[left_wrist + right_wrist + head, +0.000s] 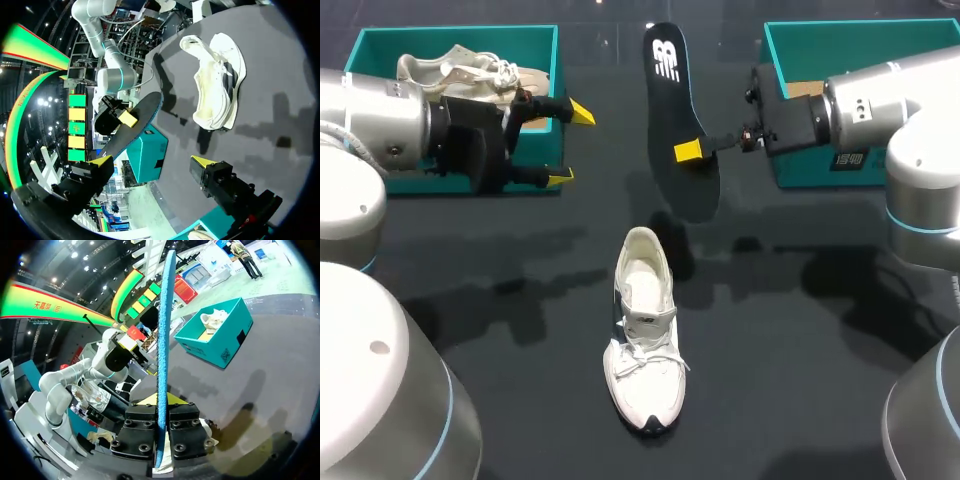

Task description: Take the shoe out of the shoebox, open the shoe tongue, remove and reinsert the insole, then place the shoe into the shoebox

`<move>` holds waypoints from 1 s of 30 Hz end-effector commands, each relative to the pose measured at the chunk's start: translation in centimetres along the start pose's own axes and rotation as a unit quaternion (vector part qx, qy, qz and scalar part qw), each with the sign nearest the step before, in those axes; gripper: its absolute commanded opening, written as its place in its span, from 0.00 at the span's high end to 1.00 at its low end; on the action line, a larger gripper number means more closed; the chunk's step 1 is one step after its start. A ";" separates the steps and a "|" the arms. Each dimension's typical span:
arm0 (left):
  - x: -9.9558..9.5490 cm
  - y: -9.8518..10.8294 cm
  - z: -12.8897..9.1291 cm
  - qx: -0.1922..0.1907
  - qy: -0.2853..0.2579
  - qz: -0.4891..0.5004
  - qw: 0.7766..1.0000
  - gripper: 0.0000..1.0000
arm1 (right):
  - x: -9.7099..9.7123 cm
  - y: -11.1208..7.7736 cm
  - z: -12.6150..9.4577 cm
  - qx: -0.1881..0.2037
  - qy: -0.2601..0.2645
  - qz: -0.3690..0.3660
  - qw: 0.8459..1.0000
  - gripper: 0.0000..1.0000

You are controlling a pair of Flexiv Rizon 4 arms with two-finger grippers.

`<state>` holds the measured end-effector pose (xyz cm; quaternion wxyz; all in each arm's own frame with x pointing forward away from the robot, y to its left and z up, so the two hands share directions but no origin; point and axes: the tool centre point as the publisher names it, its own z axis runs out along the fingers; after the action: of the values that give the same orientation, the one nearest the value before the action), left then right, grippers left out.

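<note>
A white shoe (645,330) lies on the black table at the middle, toe toward the near edge, and shows ahead of my left gripper (215,85). My right gripper (688,151) is shut on a black insole (678,120) and holds it in the air above the table, behind the shoe. In the right wrist view the insole (162,340) stands edge-on, blue, between the shut fingers (161,400). My left gripper (570,145) is wide open and empty, left of the insole and in front of the left shoebox; its yellow tips (152,161) stand far apart.
A teal shoebox (380,45) at the back left holds a second, beige shoe (470,72). Another teal shoebox (800,40) stands at the back right, behind my right arm. The same left box (215,337) shows in the right wrist view.
</note>
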<state>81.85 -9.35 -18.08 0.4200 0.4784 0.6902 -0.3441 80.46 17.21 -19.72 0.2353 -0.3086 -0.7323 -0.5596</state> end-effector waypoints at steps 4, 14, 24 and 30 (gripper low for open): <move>-0.4 -1.0 -0.9 -0.029 0.043 -0.071 0.996 0.00 | 0.2 -0.2 0.0 -0.001 -0.003 0.000 1.000 1.00; 1.5 -1.4 -0.2 -0.060 0.066 -0.168 0.982 0.00 | -0.3 -0.6 -0.8 -0.012 -0.008 -0.009 1.000 1.00; 5.2 -2.8 -2.2 -0.170 0.195 -0.382 0.887 0.00 | -0.3 -1.8 -2.2 -0.022 -0.019 -0.055 0.998 1.00; 5.2 -2.8 -2.2 -0.170 0.195 -0.382 0.887 0.00 | -0.3 -1.8 -2.2 -0.022 -0.019 -0.055 0.998 1.00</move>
<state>77.44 -6.02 -22.57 0.2595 0.2286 0.8768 -0.3342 79.51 14.68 -20.63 0.1843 -0.2826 -0.7398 -0.5821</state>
